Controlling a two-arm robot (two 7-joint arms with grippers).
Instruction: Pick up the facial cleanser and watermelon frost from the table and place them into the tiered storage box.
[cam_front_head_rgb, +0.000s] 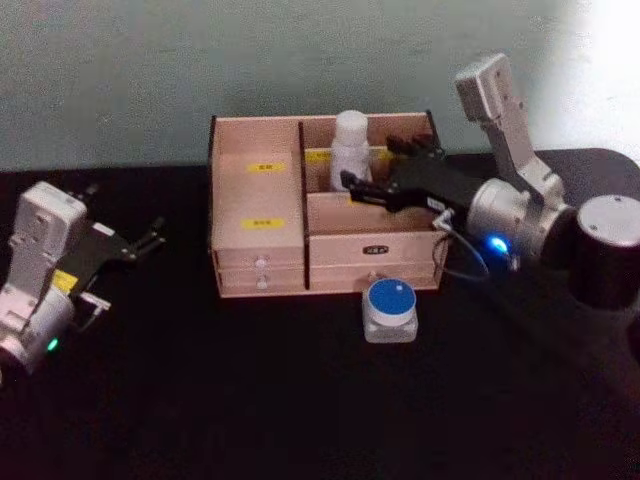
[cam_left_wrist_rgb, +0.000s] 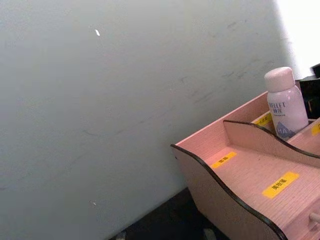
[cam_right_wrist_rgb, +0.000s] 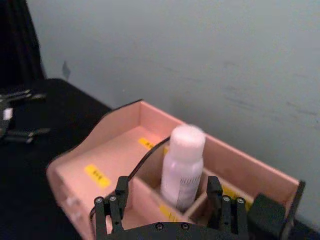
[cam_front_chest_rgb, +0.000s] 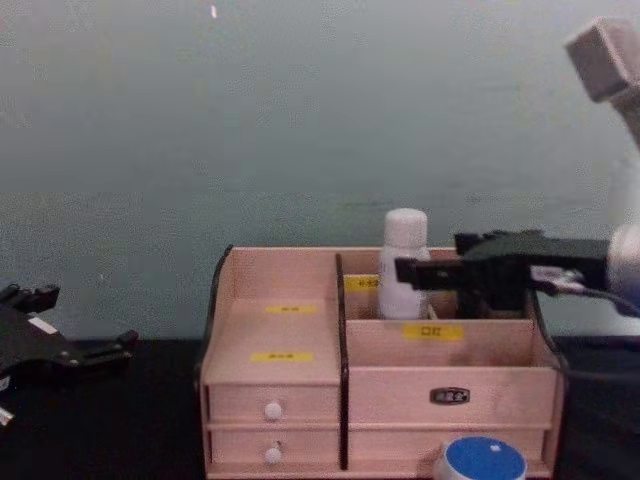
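Note:
The facial cleanser (cam_front_head_rgb: 350, 145) (cam_left_wrist_rgb: 285, 102) (cam_right_wrist_rgb: 182, 167) (cam_front_chest_rgb: 403, 260), a white capped bottle, stands upright in a rear compartment of the tiered storage box (cam_front_head_rgb: 258, 250) (cam_left_wrist_rgb: 240, 175) (cam_right_wrist_rgb: 112, 147) (cam_front_chest_rgb: 285, 325). My right gripper (cam_front_head_rgb: 372, 163) (cam_right_wrist_rgb: 167, 186) (cam_front_chest_rgb: 430, 257) hovers over the box's right half, open. Its fingers sit on either side of the bottle without touching it. The watermelon frost (cam_front_head_rgb: 390, 308) (cam_front_chest_rgb: 483, 460), a clear jar with a blue lid, rests on the table just in front of the box. My left gripper (cam_front_head_rgb: 150, 238) (cam_front_chest_rgb: 95, 345) is parked open at the far left.
The box stands against a pale wall on a black table (cam_front_head_rgb: 250, 400). Two small white-knobbed drawers (cam_front_chest_rgb: 272, 410) face me on the box's left front. Open table lies in front of the box and between it and the left arm.

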